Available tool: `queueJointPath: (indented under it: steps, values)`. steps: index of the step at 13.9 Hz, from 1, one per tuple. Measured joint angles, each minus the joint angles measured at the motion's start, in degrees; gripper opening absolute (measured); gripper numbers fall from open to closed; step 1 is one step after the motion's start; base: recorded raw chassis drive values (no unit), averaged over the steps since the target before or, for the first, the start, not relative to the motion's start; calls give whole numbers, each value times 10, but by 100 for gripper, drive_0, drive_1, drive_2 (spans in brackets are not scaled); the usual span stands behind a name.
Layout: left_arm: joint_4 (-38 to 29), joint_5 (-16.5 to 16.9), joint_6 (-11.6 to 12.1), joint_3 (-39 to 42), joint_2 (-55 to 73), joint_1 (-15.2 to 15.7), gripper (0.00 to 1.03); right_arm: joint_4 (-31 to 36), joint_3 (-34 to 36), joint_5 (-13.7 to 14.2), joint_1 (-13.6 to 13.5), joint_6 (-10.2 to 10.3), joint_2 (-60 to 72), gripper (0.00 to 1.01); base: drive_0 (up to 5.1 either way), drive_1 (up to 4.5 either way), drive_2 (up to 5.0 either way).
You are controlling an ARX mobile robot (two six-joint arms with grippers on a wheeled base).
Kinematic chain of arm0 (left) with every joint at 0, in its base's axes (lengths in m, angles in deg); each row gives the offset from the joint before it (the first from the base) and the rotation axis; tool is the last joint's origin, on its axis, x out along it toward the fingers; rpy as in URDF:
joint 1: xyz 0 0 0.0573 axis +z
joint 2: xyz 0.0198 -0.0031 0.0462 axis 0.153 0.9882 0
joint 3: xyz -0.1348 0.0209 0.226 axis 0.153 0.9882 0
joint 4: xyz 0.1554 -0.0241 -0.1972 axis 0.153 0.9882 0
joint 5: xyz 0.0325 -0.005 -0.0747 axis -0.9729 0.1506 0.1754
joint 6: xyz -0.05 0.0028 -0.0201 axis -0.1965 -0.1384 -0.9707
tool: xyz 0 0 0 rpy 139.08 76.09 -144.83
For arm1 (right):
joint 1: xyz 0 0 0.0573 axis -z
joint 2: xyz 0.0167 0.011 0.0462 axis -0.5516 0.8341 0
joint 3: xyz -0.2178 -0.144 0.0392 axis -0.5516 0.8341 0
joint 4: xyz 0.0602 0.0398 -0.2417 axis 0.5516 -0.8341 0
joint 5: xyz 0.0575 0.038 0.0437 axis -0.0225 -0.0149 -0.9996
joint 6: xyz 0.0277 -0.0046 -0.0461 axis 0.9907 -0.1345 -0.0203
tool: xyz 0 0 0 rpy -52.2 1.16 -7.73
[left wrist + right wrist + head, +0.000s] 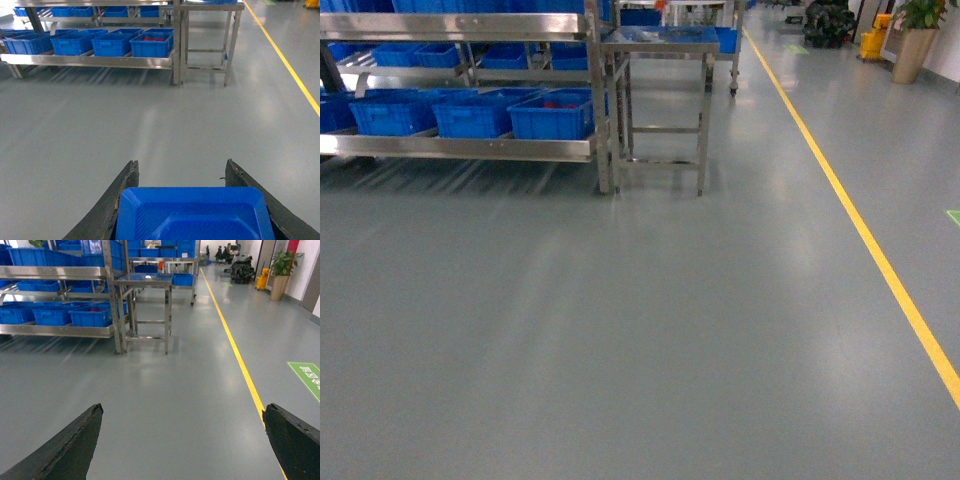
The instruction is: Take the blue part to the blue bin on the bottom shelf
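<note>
Blue plastic fills the left gripper [195, 200], its jaws closed on either side of what I take to be the part [195, 212], while the right gripper [182, 440] is spread wide and carries nothing. Far off to the left the bottom shelf [460, 146] carries a row of bins, and the rightmost one holds something red, so the bin [475, 112] to its left looks the likelier target, though I can't be sure. It looks like the carry stage: the base must close across bare floor [640, 330] before the left arm reaches over a rim and lets go.
</note>
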Motion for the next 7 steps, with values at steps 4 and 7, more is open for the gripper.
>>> queueJointPath:
  steps: [4,7]
  values:
    - [-1,0,0,0,-1,0,43,0,0,0,0,0,0,98,-11,384,-406]
    - [0,0,0,0,-1,0,43,-3,0,0,0,0,0,98,-11,384,-406]
